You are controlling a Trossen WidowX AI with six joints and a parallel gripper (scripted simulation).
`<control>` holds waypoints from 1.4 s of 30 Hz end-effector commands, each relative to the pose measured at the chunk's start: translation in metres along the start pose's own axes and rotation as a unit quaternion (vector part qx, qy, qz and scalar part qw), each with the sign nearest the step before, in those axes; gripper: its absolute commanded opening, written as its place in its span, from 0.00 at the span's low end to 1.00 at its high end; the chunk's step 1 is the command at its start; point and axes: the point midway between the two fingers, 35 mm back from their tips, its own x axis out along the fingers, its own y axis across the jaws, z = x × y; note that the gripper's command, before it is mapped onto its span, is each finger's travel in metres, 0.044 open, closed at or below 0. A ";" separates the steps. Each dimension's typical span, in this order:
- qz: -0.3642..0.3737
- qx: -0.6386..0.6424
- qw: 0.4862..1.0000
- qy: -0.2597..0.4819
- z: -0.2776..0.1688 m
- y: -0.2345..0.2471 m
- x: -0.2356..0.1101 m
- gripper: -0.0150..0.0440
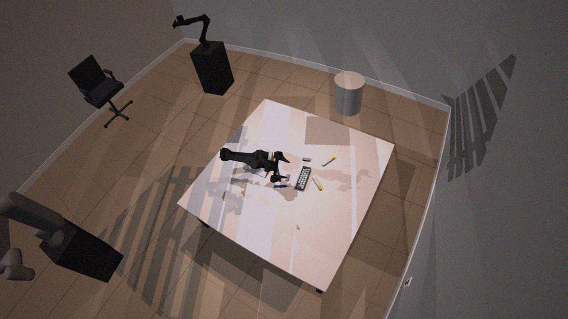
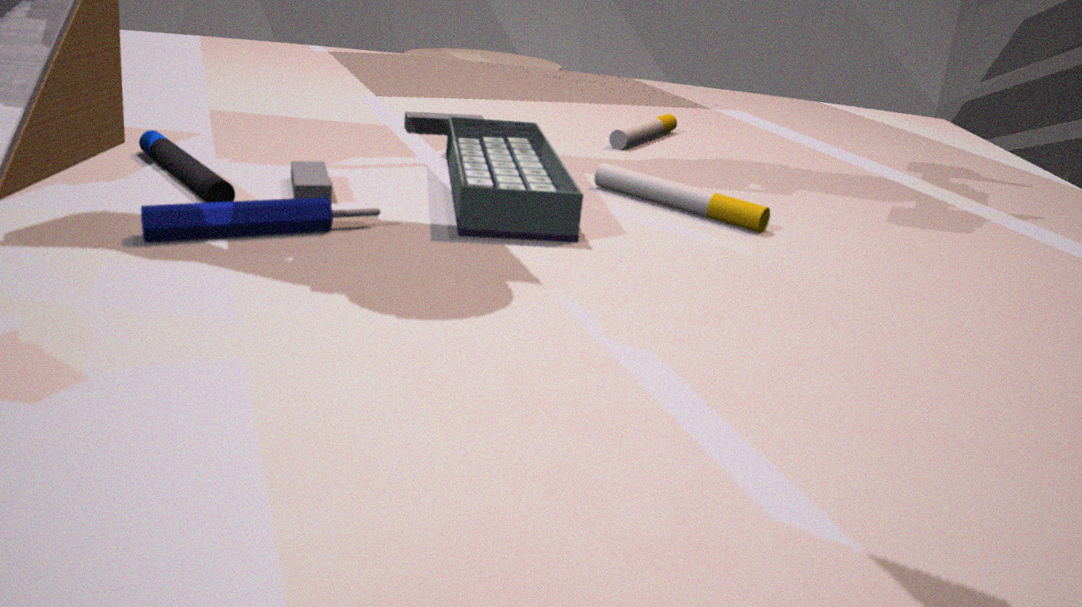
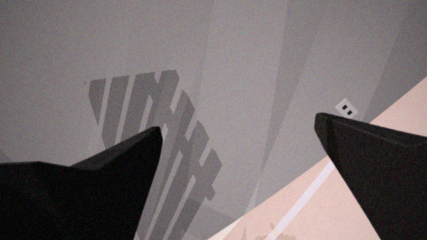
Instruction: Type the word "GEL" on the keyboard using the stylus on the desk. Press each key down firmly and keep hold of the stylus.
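Note:
The keyboard (image 1: 302,178) (image 2: 512,165), a small dark green-grey case with rows of pale keys, lies on the desk. The stylus (image 1: 280,185) (image 2: 236,218) has a thick blue handle and a thin metal tip. It lies flat on the desk beside the keyboard, its tip pointing toward the keyboard's side. My gripper (image 1: 288,169) (image 3: 237,127) is wide open with nothing between the fingers. It is above the desk in the top view, near the stylus and keyboard. The wrist view shows neither of them, and the gripper is out of view in the exterior view. The key letters are too small to read.
Two white and yellow markers (image 1: 329,161) (image 2: 683,196) lie beyond the keyboard. A black marker (image 2: 184,166) with a blue end lies behind the stylus. Small grey blocks (image 1: 306,158) (image 2: 311,180) lie near the keyboard. A wooden wedge (image 2: 69,99) stands at the left in the exterior view.

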 end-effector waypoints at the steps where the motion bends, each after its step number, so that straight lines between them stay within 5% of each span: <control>1: -0.001 0.000 1.000 0.005 -0.002 0.000 0.001 0.96; 10: -0.068 -0.017 0.966 0.250 -0.128 -0.005 0.049 0.56; 17: -0.110 -0.060 0.907 0.402 -0.216 -0.012 0.054 0.25; 34: -0.239 -0.269 0.602 0.713 -0.403 -0.036 -0.034 0.25; 42: -0.242 -0.281 0.588 0.719 -0.407 -0.038 -0.038 0.25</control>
